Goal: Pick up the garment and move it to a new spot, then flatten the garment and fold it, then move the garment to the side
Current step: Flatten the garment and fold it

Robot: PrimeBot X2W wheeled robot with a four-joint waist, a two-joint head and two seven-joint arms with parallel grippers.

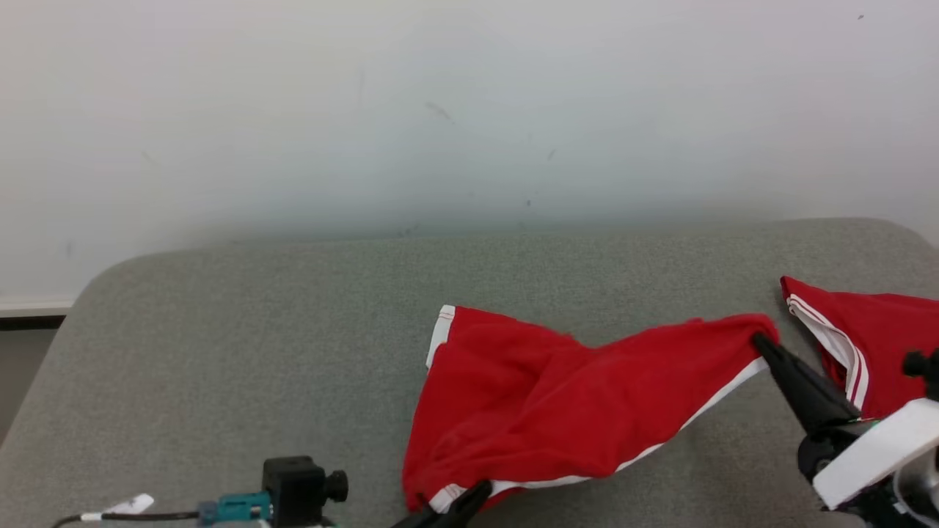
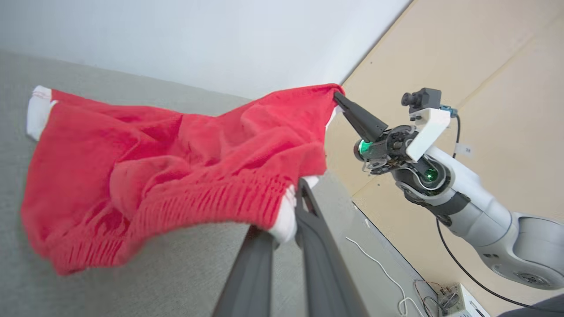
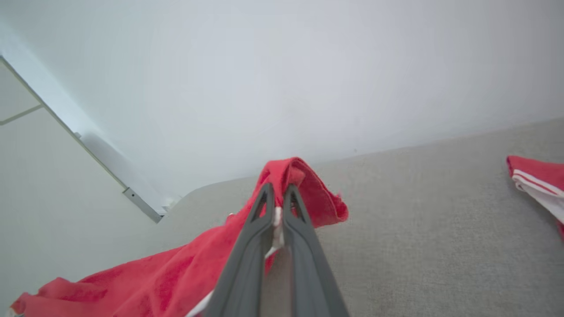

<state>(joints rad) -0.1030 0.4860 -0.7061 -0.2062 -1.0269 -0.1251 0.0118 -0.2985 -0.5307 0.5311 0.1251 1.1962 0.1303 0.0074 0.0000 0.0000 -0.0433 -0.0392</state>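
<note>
Head view gives you the grey table (image 1: pixel 220 330) with the red garment (image 1: pixel 557 411) stretched over its near right part, long axis running from your left gripper (image 1: pixel 477 493), pinched shut on the near white hem, up to your right gripper (image 1: pixel 761 342), clamped on the far corner; lift both together.

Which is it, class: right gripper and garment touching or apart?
Touching. The right wrist view shows the right gripper shut on a fold of the garment, white trim pinched between its fingers.
</note>
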